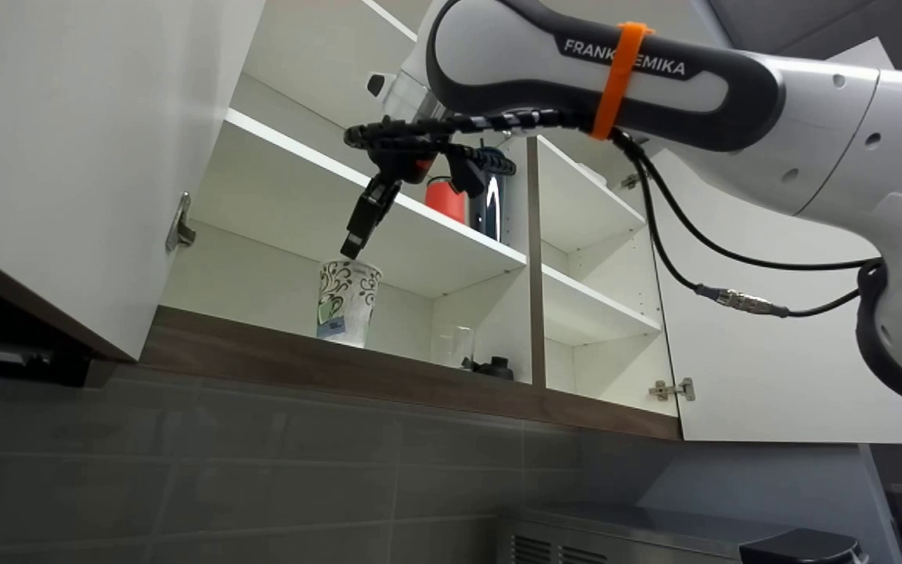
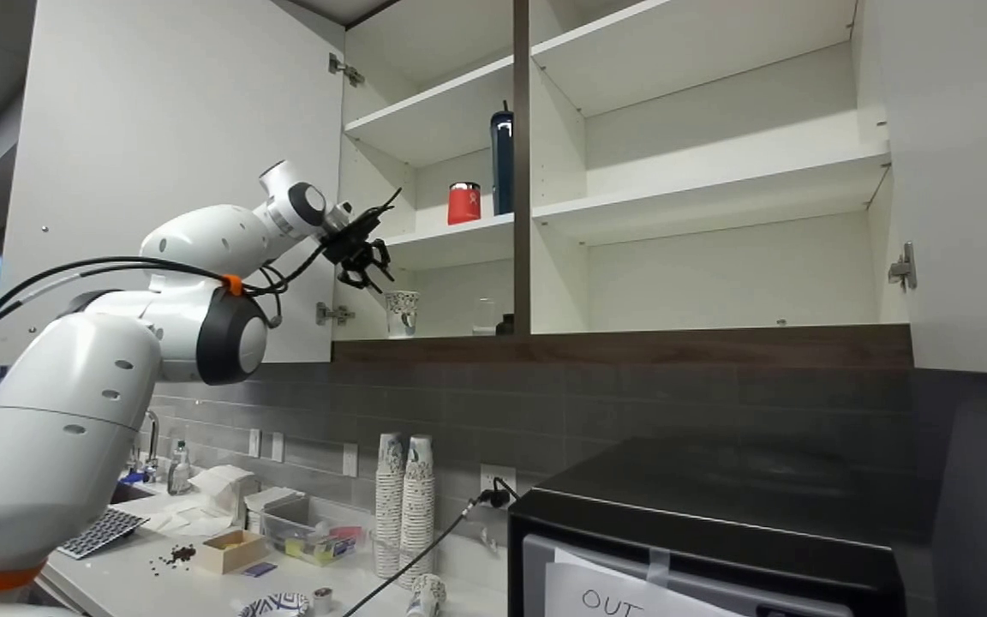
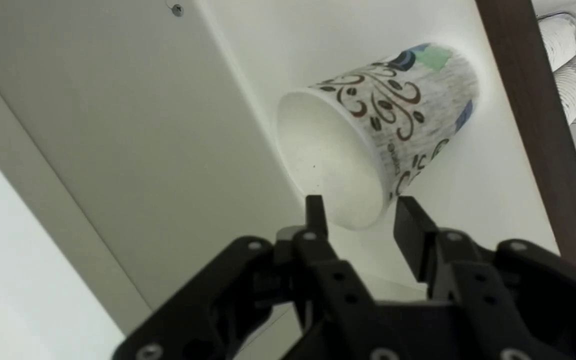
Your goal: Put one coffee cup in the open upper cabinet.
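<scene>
The coffee cup [image 1: 348, 305], white with a dark swirl pattern, stands upright on the bottom shelf of the open upper cabinet [image 1: 420, 374], near its front edge. It also shows in an exterior view [image 2: 402, 315] and in the wrist view [image 3: 393, 115], its open rim facing the camera. The cabinet shows in the other outside picture too [image 2: 716, 344]. My gripper [image 3: 360, 207] is open, with a gap between its fingers and nothing held. In both exterior views its fingertips [image 1: 352, 249] [image 2: 384, 284] are just above the cup's rim; I cannot tell whether they touch it.
A red object [image 2: 463, 203] and dark bottle [image 2: 502, 163] stand on the shelf above. A clear glass [image 2: 483, 317] and black object [image 1: 496, 368] are right of the cup. Open doors [image 1: 67, 157] flank the cabinet. Stacked cups [image 2: 388, 506] and a black appliance [image 2: 699, 493] stand below.
</scene>
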Controlling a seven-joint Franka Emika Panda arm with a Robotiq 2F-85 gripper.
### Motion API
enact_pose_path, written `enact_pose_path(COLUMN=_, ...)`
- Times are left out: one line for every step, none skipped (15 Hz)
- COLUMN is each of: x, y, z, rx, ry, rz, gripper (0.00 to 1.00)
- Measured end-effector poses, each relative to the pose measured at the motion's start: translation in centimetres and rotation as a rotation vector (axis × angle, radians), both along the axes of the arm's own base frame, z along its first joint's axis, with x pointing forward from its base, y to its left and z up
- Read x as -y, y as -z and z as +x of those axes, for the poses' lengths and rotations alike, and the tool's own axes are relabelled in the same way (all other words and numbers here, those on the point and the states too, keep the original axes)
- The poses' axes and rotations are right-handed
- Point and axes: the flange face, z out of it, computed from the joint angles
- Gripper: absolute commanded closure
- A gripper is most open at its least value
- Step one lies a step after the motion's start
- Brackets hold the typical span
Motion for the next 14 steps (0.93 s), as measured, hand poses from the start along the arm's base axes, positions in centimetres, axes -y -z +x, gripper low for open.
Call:
enact_pose_path(x=0.2, y=-0.5, z=-0.3, rx=0.011, ry=0.008, rz=0.007, gripper=0.20)
enact_pose_path(x=0.4, y=-0.9, z=-0.6, rx=0.017, ry=0.023, rz=0.017, gripper=0.11)
enact_pose_path(x=0.8, y=-1.2, z=-0.9, rx=0.010, ry=0.061, rz=0.034, gripper=0.05)
enact_pose_path(x=1.2, y=-1.2, z=-1.4, rx=-0.021, ry=0.111, rz=0.053, gripper=0.00)
enact_pose_path(x=1.6, y=-1.2, z=-1.9, rx=-0.055, ry=0.156, rz=0.068, gripper=0.00)
enact_pose_path(x=1.9, y=-1.1, z=-2.5, rx=-0.090, ry=0.198, rz=0.085, gripper=0.00)
enact_pose_path(x=2.2, y=-1.0, z=-3.0, rx=-0.121, ry=0.242, rz=0.105, gripper=0.00)
enact_pose_path(x=2.5, y=-1.0, z=-3.6, rx=-0.152, ry=0.282, rz=0.130, gripper=0.00)
enact_pose_path(x=2.7, y=-1.0, z=-4.2, rx=-0.179, ry=0.318, rz=0.160, gripper=0.00)
enact_pose_path(x=2.9, y=-0.9, z=-4.8, rx=-0.204, ry=0.351, rz=0.192, gripper=0.00)
enact_pose_path(x=3.1, y=-0.9, z=-5.3, rx=-0.230, ry=0.376, rz=0.226, gripper=0.00)
enact_pose_path(x=3.2, y=-1.0, z=-5.9, rx=-0.256, ry=0.393, rz=0.257, gripper=0.00)
enact_pose_path(x=3.3, y=-1.1, z=-6.3, rx=-0.277, ry=0.404, rz=0.292, gripper=0.00)
enact_pose_path(x=3.4, y=-1.3, z=-6.7, rx=-0.295, ry=0.409, rz=0.329, gripper=0.00)
